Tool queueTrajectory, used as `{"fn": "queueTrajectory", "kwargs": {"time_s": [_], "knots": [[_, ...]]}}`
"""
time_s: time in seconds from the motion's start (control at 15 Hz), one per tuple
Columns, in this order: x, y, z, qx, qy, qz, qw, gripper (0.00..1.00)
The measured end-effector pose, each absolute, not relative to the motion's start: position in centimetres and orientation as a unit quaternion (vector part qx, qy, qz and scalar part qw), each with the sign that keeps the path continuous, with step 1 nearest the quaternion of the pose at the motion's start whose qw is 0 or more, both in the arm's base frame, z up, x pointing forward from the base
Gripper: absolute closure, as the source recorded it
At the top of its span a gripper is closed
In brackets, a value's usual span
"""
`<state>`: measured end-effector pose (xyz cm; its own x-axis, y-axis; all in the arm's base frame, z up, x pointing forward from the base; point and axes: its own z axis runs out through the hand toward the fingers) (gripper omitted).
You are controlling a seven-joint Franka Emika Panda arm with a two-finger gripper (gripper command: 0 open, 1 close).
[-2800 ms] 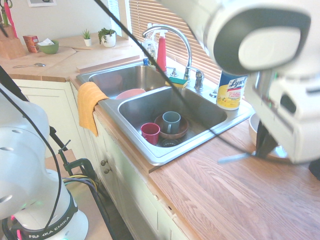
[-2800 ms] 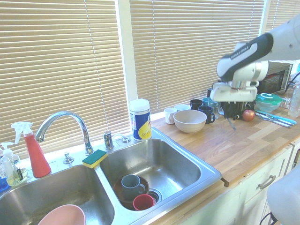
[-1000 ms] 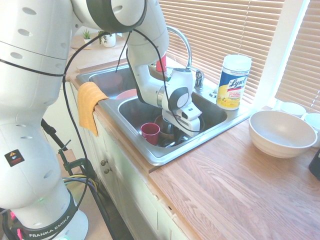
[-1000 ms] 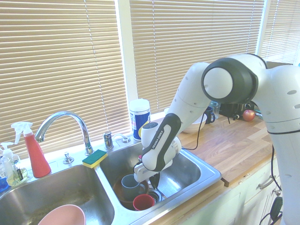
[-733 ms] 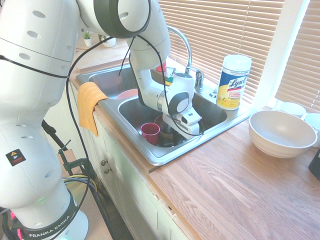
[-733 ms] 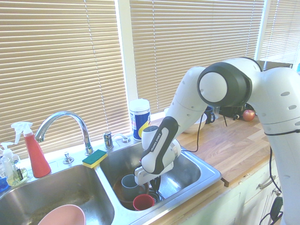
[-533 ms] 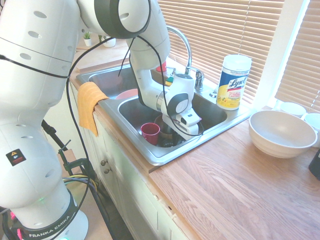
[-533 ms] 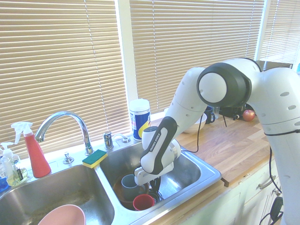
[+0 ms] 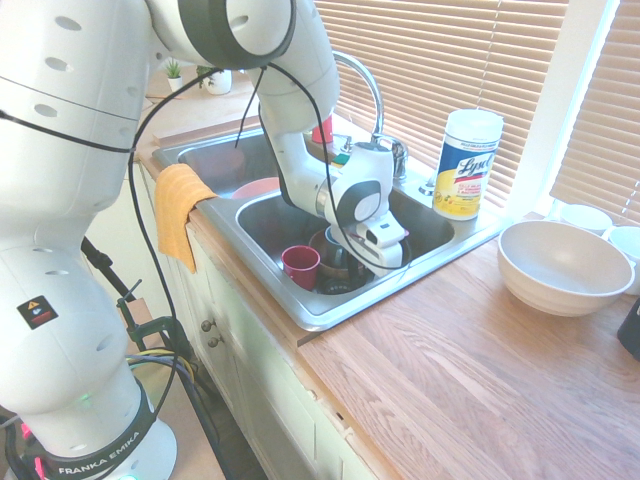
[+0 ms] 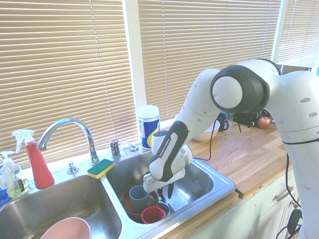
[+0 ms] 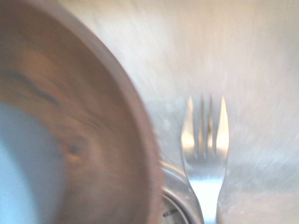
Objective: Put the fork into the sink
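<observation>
gripper [image 10: 164,191] hangs inside the sink [image 10: 219,179], fingers slightly open; fork [image 11: 205,154] beside the brown bowl [image 10: 130,206] holding a grey mug [image 10: 138,197], red cup [image 10: 152,214] in front

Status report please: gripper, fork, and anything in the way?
Gripper low inside sink, fingers slightly open. Fork over steel floor in wrist view, beside brown bowl; held or released, cannot tell. Gray mug, red cup close.
</observation>
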<state>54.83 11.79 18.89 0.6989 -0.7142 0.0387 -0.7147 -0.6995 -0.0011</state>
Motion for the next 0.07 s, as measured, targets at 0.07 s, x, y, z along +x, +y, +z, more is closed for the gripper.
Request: {"fn": "queueTrajectory", "kwargs": {"time_s": [0.07], "knots": [[55.04,12.16,22.15,0.927,-0.374,0.022,0.004,0.00]]}}
